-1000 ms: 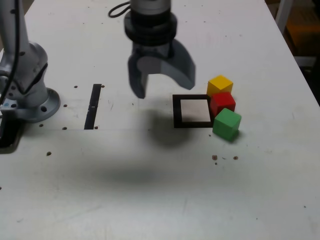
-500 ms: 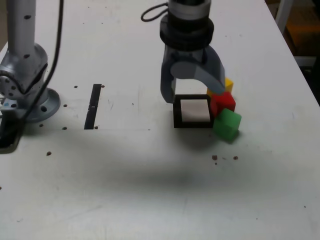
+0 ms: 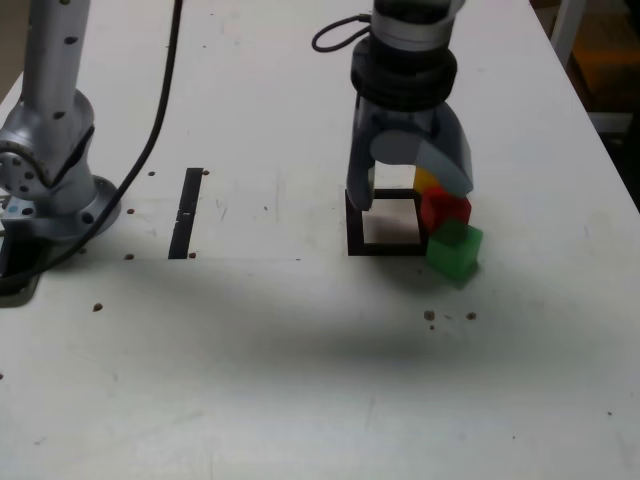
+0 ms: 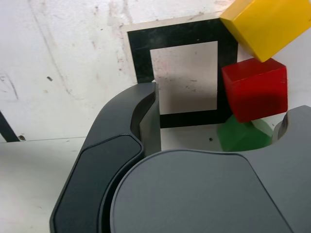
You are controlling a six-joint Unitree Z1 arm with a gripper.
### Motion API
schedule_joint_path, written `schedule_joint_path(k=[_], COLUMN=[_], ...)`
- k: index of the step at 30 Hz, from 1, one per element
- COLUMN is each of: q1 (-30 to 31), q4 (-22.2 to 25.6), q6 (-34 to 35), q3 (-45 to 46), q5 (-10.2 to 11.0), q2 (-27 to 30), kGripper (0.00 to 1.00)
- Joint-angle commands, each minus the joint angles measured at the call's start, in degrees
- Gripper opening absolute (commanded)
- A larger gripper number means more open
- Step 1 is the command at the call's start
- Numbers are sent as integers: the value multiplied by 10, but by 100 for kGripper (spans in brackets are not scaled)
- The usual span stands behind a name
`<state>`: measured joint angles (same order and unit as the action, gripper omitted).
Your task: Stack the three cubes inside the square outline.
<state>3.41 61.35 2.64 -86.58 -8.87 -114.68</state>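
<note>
The square outline (image 3: 385, 247) (image 4: 141, 53) lies flat on the white table. Along its side on the exterior view's right, three cubes touch in a row: yellow (image 3: 426, 180) (image 4: 265, 24) farthest, red (image 3: 446, 211) (image 4: 255, 90) in the middle, green (image 3: 455, 250) (image 4: 243, 138) nearest. My gripper (image 3: 410, 195) (image 4: 218, 109) hangs open over the outline, holding nothing. One finger (image 3: 359, 195) is over the outline's edge on the exterior view's left. The other finger (image 3: 455, 170) is over the red cube and hides part of the yellow one.
A thin black strip (image 3: 185, 212) lies on the table toward the exterior view's left. The arm's grey base (image 3: 50, 190) stands at the far left, with a black cable (image 3: 150, 130) trailing from it. Small dark specks (image 3: 430, 315) dot the table nearer than the green cube.
The gripper has moved toward the exterior view's right and come lower, from beside the outline to over it. The cubes have stayed where they were.
</note>
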Motion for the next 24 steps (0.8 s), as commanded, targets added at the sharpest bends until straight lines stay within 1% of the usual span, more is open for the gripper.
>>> schedule_joint_path(k=[1, 15, 24], q1=[-3, -3, -5], q4=[1, 6, 11], q6=[-3, -19, -25], q3=[-8, -52, -65], q5=[-3, -34, -43], q2=[-9, -49, -65], kGripper=[90, 89, 88])
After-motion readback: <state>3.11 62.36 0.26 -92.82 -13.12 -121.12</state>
